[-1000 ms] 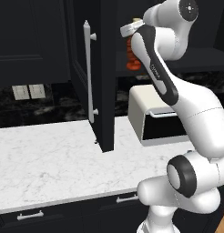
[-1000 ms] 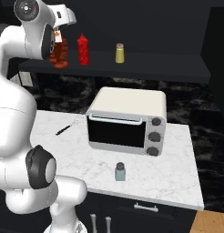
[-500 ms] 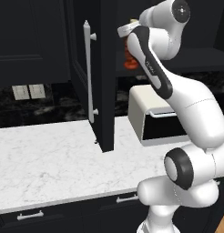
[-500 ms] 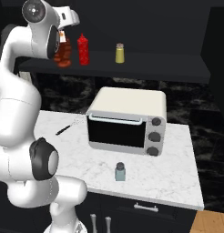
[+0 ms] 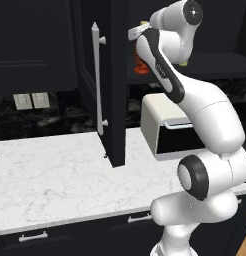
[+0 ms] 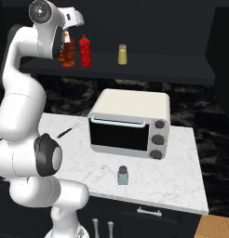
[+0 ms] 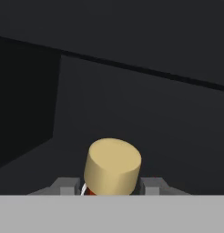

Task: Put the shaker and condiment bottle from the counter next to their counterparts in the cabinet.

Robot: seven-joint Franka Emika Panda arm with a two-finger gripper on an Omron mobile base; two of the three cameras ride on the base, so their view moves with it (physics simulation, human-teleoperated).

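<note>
Two big dark masses frame my feed: the cabinet [image 5: 102, 75], its door swung open with the long silver bar handle [image 5: 98, 80] facing me, and the shelf [image 6: 135, 65] running across the right base view. Below them I see the counter [image 5: 50, 175], white marble with grey veins, over dark drawers. On it stands the cream toaster oven [image 6: 130, 123] with its dark glass door and three knobs.

My arm reaches up to the shelf's left end. The gripper [image 7: 113, 187] is clenched on the condiment bottle [image 6: 66, 53]; in the hand view its tan cap sits right between the two grey fingers [image 7: 152, 185], with a sliver of the white-red tag below it. From the right base view the ridged brown-orange body stands upright at shelf level, just beside the red squeeze bottle [image 6: 85, 50]; I cannot tell whether its base touches the shelf. Further right along the shelf, apart from both, is the yellowish shaker [image 6: 122, 54] with its silver top.

Smallest of all, the pale blue-grey shaker [image 6: 122, 175] stands upright on the counter in front of the oven, near the front edge.
</note>
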